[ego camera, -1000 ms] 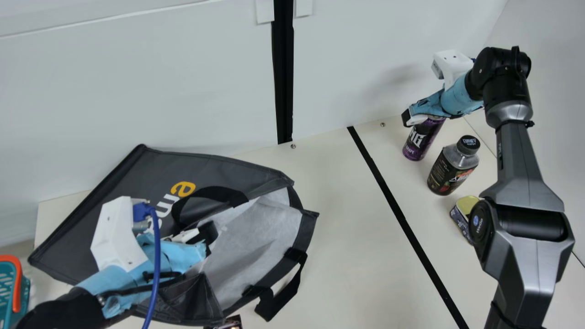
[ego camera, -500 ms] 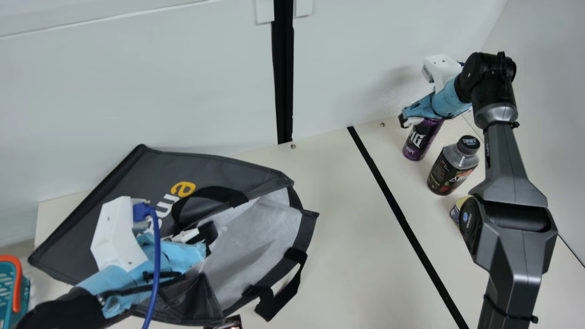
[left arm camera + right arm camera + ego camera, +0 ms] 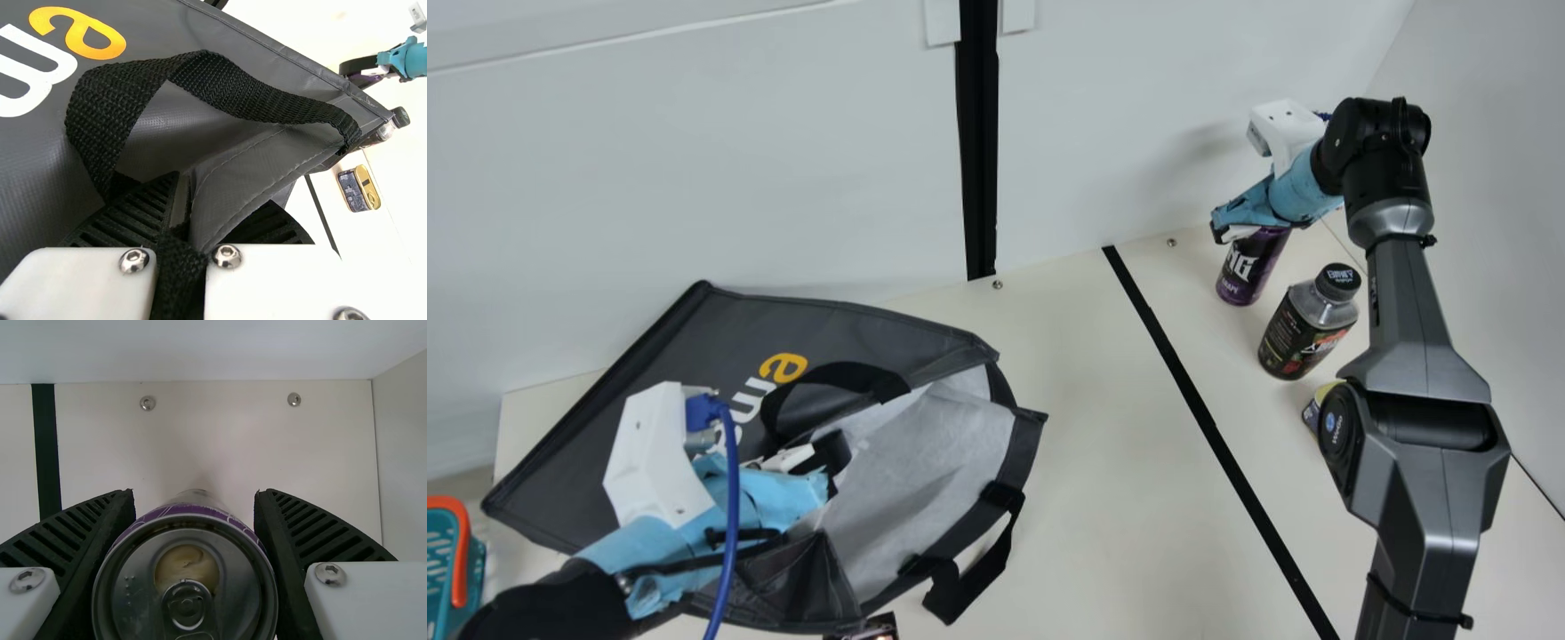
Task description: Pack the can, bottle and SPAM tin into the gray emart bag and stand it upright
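The gray emart bag [image 3: 667, 356] lies on its side at the main view's left, its mouth facing right. At its mouth is my left gripper [image 3: 831, 458]; in the left wrist view the left gripper [image 3: 181, 200] is shut on the bag's black strap. My right gripper [image 3: 1220, 233] holds the top of the upright purple can [image 3: 1249, 267]; in the right wrist view the right gripper [image 3: 195, 497] has its fingers against both sides of the can [image 3: 187, 587]. The bottle [image 3: 1303, 333] stands beside the can. The SPAM tin [image 3: 1314, 407], partly hidden by my right arm, lies nearer.
A teal basket [image 3: 445, 560] with an orange rim is at the left edge. A small dark item [image 3: 879, 628] shows below the bag at the near edge. The white wall [image 3: 783, 178] rises behind; a black strip [image 3: 1209, 427] crosses the table between bag and bottle.
The right arm has swung left, and its gripper has closed on the can. The can has risen slightly and shifted a little to the right. The left arm and bag have not moved.
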